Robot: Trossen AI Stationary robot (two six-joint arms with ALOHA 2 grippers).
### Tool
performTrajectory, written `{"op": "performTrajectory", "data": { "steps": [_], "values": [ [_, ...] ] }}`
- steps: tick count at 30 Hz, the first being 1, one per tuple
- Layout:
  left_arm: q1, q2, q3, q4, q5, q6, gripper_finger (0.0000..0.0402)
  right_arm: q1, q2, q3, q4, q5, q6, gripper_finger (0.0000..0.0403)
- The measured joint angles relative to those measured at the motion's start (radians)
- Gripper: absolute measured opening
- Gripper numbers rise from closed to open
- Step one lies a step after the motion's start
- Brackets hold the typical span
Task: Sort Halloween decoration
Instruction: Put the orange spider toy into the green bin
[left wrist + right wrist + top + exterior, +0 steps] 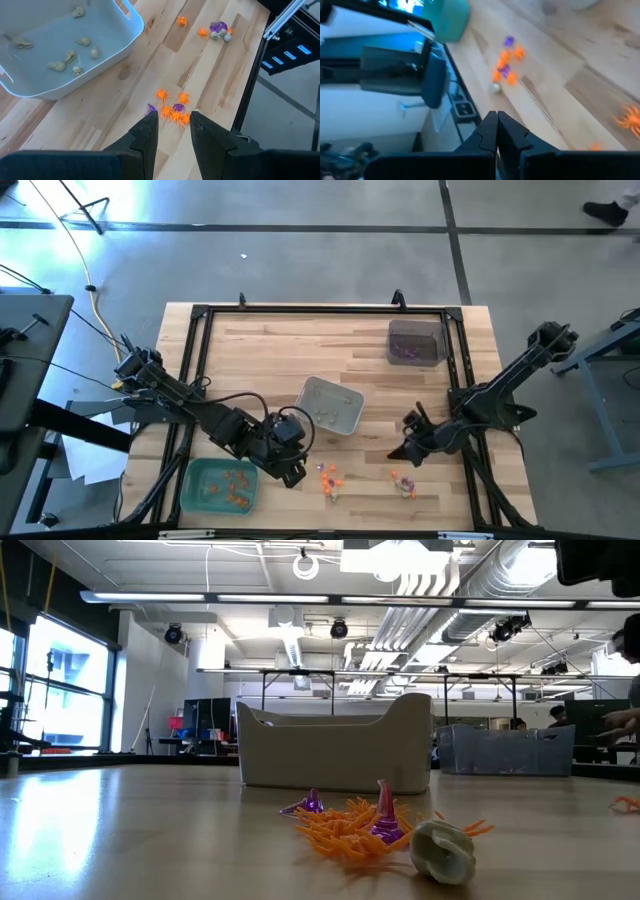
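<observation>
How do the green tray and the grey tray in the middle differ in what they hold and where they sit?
The green tray holds orange trinkets; the grey tray holds pale whitish-beige trinkets. The green tray sits at the table's near left corner beside the left arm; the grey tray sits mid-table. The green is teal-tinted, the grey whitish. Both are open-topped, rounded-corner bins.

- Left arm [215, 423]: dark, jointed links, with black cables looping along it.
- Right arm [500, 395]: same dark, jointed build.
- Left fingers [145, 140]: matte black, blocky, tapering to flat tips.
- Right fingers [515, 137]: black, angular.
</observation>
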Motion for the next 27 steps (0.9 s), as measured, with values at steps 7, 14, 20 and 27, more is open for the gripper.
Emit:
{"op": "performTrajectory", "data": {
  "steps": [7, 14, 20, 27],
  "values": [
    [0.000, 0.000, 0.000, 0.000, 0.000, -0.001, 0.0099, -0.009, -0.008, 0.001, -0.192, -0.031, 0.097, 0.0000],
    [-0.001, 0.000, 0.000, 0.001, -0.001, 0.000, 0.0099, -0.021, 0.052, 0.000, -0.260, -0.078, 0.103, 0.0036],
    [-0.001, 0.000, 0.000, 0.001, -0.002, 0.008, 0.0099, -0.056, 0.100, 0.000, -0.258, -0.081, 0.075, 0.0106],
    [-0.002, 0.000, 0.000, 0.000, -0.002, 0.008, 0.0099, -0.111, 0.231, 0.001, -0.238, -0.188, 0.079, 0.0141]
  ]
}}
